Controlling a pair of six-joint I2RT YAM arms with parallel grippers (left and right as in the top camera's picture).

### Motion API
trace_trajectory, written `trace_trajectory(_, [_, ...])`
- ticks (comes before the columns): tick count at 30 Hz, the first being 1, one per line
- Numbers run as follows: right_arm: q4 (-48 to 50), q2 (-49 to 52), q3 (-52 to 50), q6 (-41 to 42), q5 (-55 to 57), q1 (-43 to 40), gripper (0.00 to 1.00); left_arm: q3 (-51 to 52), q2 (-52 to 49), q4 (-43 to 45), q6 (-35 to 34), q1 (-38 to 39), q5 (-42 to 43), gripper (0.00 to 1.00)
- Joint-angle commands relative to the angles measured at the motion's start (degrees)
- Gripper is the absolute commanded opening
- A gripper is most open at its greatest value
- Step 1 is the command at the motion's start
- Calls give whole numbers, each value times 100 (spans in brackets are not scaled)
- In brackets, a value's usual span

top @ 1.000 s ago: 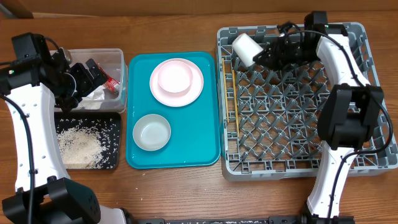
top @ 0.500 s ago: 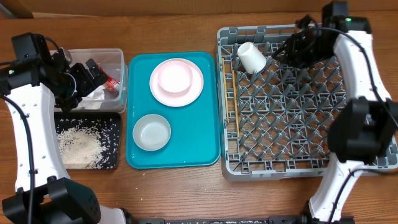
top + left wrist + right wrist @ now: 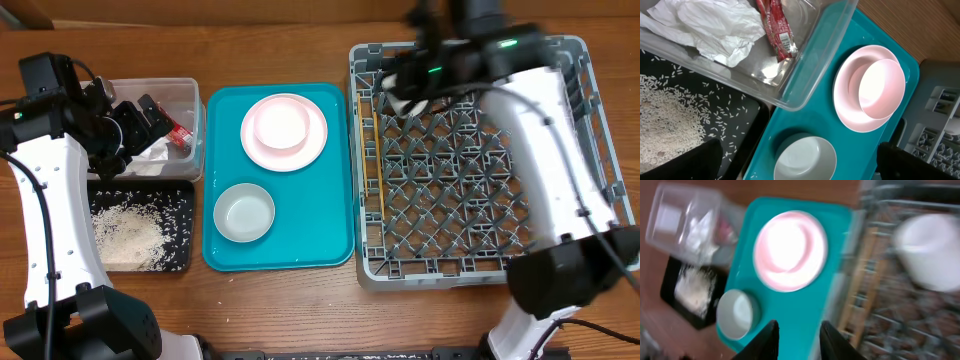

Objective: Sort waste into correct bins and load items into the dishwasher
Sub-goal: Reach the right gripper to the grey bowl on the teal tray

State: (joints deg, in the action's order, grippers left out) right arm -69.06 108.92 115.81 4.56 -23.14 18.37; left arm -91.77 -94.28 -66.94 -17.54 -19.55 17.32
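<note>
My left gripper (image 3: 800,167) hangs wide open and empty above the clear tub (image 3: 192,92), which holds the crumpled napkin (image 3: 715,30) and the red-and-white wrapper (image 3: 777,30). Rice (image 3: 128,235) lies in the black tray (image 3: 182,262). On the teal tray a pink plate (image 3: 258,148) carries a small bowl (image 3: 280,124); a second pale bowl (image 3: 245,213) sits nearer. My right gripper (image 3: 799,340) is open with nothing between its fingers, blurred, over the grey rack's (image 3: 470,265) far left part. The white cup (image 3: 930,250) lies in that rack. Chopsticks (image 3: 376,165) rest along its left side.
The teal tray (image 3: 320,240) lies between the two bins and the rack. The right arm (image 3: 535,120) stretches across the rack and hides most of the cup in the overhead view. Bare wooden table (image 3: 300,320) runs along the front.
The right gripper let go of the white cup, which now lies in the rack's far left corner, and the arm swung left and up. The left arm has not moved.
</note>
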Motion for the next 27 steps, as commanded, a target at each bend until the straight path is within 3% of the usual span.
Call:
trace_trajectory(1, [144, -46, 7, 44, 391, 957, 29, -96, 136, -11, 127, 9, -20, 100])
trace_trajectory(13, [195, 404, 0, 33, 1458, 3377, 30, -96, 136, -11, 129, 9, -20, 100])
trace_trajectory(27, [494, 1687, 0, -313, 2284, 4568, 30, -96, 136, -9, 127, 9, -20, 100])
